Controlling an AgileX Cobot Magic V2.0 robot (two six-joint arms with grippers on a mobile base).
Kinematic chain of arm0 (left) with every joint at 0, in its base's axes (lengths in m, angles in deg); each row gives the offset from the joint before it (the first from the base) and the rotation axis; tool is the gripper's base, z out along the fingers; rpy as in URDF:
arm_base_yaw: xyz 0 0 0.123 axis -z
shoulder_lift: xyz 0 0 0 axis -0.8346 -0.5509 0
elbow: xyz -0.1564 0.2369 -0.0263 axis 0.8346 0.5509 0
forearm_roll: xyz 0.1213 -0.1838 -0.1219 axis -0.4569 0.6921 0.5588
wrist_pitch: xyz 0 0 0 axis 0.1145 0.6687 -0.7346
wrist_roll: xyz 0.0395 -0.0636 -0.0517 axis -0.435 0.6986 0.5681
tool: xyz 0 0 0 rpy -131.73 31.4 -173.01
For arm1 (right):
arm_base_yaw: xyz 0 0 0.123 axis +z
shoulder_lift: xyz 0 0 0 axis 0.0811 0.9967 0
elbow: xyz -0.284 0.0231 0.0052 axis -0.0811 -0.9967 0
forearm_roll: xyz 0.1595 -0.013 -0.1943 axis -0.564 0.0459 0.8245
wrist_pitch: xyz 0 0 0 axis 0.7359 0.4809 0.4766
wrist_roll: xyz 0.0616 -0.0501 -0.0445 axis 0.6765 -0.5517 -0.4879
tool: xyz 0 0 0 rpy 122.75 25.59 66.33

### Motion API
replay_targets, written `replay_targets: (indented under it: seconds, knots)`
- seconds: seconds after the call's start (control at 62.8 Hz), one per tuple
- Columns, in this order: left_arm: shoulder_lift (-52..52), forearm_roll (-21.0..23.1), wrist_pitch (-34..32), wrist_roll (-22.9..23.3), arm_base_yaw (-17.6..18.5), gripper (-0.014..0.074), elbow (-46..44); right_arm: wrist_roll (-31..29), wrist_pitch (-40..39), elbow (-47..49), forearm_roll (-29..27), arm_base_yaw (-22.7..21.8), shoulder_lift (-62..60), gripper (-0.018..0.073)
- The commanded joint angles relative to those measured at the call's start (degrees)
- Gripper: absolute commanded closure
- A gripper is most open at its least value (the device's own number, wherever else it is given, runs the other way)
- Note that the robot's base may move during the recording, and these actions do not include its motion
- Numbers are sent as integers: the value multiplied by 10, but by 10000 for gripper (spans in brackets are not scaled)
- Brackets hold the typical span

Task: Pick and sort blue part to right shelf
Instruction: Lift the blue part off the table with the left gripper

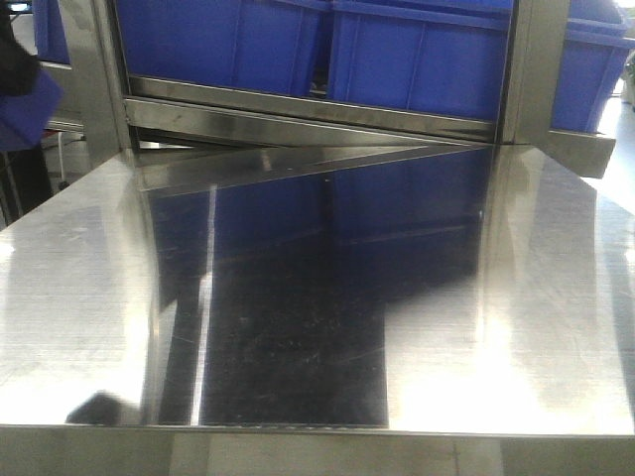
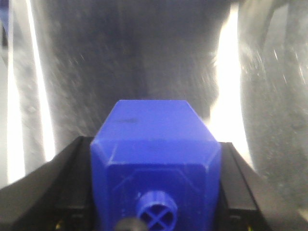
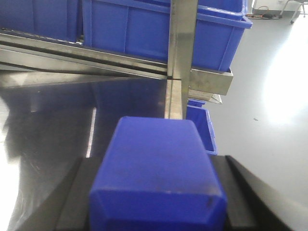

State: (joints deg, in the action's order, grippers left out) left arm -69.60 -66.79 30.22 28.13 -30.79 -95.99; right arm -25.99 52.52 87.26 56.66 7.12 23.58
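Shiny steel table (image 1: pixel 79 297) below; left gripper (image 2: pixel 154 144) clamped on squat blue plastic block with round knob (image 2: pixel 154 168); right gripper (image 3: pixel 154 163) clamped on second boxy blue block (image 3: pixel 156 183), facing stainless-steel rack (image 3: pixel 180 48) of blue plastic bins (image 3: pixel 130 29)

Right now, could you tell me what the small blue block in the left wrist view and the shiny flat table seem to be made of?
The small boxy blue block looks like moulded plastic: uniform matte colour, bevelled edges, a cross-ribbed knob. The flat silver table is probably brushed stainless steel: fine scratch lines, mirror-like reflections.
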Motion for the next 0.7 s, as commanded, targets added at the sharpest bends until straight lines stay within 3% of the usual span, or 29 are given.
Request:
replay_targets:
  seconds: [0.0,0.255,0.574,0.685]
  knots:
    - [54,-23,-94,-1,-9,260,20,-2,-53,16,1,-2,3,129]
    - [162,-28,-144,-1,-124,260,96,-2,-53,16,1,-2,3,129]
    - [280,-52,-145,-1,-221,260,132,-2,-53,16,1,-2,3,129]
    - [321,-86,-145,-1,-250,260,137,-2,-53,16,1,-2,3,129]
